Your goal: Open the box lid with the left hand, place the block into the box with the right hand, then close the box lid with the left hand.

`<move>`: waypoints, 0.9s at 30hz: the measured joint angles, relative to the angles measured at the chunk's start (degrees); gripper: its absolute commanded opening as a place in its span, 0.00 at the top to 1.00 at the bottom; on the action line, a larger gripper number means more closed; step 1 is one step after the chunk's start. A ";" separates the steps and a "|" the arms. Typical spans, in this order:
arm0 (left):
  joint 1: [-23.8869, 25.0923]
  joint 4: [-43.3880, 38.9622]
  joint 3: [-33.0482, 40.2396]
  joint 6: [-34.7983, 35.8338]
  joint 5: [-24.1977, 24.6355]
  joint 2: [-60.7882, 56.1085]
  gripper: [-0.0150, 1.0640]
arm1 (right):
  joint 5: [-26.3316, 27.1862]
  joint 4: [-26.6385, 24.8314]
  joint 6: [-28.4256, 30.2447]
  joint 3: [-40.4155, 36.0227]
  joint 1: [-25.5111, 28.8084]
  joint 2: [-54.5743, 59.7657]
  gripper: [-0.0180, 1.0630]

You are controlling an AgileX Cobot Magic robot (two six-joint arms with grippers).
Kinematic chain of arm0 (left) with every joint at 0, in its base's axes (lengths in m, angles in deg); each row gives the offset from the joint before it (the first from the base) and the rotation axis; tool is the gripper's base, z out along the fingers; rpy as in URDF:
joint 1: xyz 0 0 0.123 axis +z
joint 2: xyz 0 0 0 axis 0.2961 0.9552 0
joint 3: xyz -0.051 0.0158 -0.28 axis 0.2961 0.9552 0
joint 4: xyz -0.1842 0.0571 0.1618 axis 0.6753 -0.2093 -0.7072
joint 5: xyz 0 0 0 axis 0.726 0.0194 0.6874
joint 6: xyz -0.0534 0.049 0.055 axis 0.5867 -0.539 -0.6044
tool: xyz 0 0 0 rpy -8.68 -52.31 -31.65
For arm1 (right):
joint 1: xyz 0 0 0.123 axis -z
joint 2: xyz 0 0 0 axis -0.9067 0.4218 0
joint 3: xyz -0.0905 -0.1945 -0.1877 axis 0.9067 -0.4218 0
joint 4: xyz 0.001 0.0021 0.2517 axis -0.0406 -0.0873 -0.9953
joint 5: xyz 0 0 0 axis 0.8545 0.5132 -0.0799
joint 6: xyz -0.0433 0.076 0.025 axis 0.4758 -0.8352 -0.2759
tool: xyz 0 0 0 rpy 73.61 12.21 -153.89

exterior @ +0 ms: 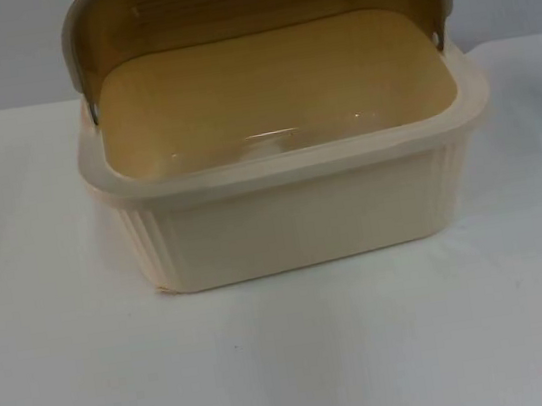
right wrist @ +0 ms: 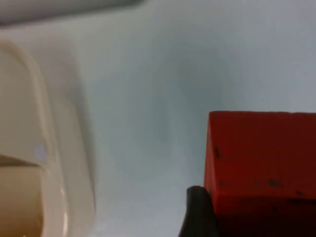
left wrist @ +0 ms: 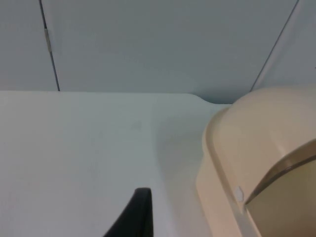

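Box open at the surface's far edge, red block beside a right finger

The cream box (exterior: 292, 210) has its lid (exterior: 253, 3) raised; the red block (right wrist: 261, 168) touches the right gripper's finger (right wrist: 197, 212), grip uncertain; left gripper's finger (left wrist: 136, 215) beside the box, opening unclear

The top view looks down and forward, close on the open cream box (exterior: 293, 215) — both wrist views sit low beside it, sharing its rim and the white table (exterior: 293, 361).
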 measured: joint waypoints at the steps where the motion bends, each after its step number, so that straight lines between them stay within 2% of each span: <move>1: 0.00 0.00 0.00 0.00 0.00 0.00 0.04 | 0.43 0.46 0.29 0.48 -0.36 -1.03 0.98; 6: 0.00 0.00 0.00 0.00 0.00 0.00 0.04 | 3.52 2.03 4.11 1.01 -4.45 -6.09 0.98; 11: 0.00 0.00 0.00 0.00 0.00 0.00 0.04 | 9.48 2.10 6.95 1.01 -13.12 -10.85 0.98; 12: 0.00 0.00 0.00 0.00 0.00 0.00 0.04 | 9.48 2.10 6.95 1.01 -13.12 -10.85 0.98; 16: 0.00 -0.23 0.00 0.00 0.00 0.00 0.04 | 14.16 1.99 8.14 1.01 -21.69 -12.44 0.98; 17: 0.00 -0.23 0.00 0.00 0.00 0.00 0.04 | 14.16 1.99 8.14 1.01 -21.69 -12.44 0.98; 20: 0.00 -0.49 0.00 0.00 0.00 0.00 0.04 | 17.06 1.74 8.47 0.89 -27.47 -12.44 0.98; 23: 0.00 -0.49 0.00 0.00 0.00 0.00 0.04 | 21.13 1.74 8.84 -1.85 -32.26 -12.56 0.98; 24: 0.00 -0.49 0.00 0.00 0.00 0.00 0.04 | 21.13 1.74 8.84 -1.85 -32.26 -12.56 0.98; 27: 0.00 -0.96 0.00 0.00 0.00 0.00 0.04 | 25.81 1.62 8.47 -7.25 -36.22 -12.56 0.98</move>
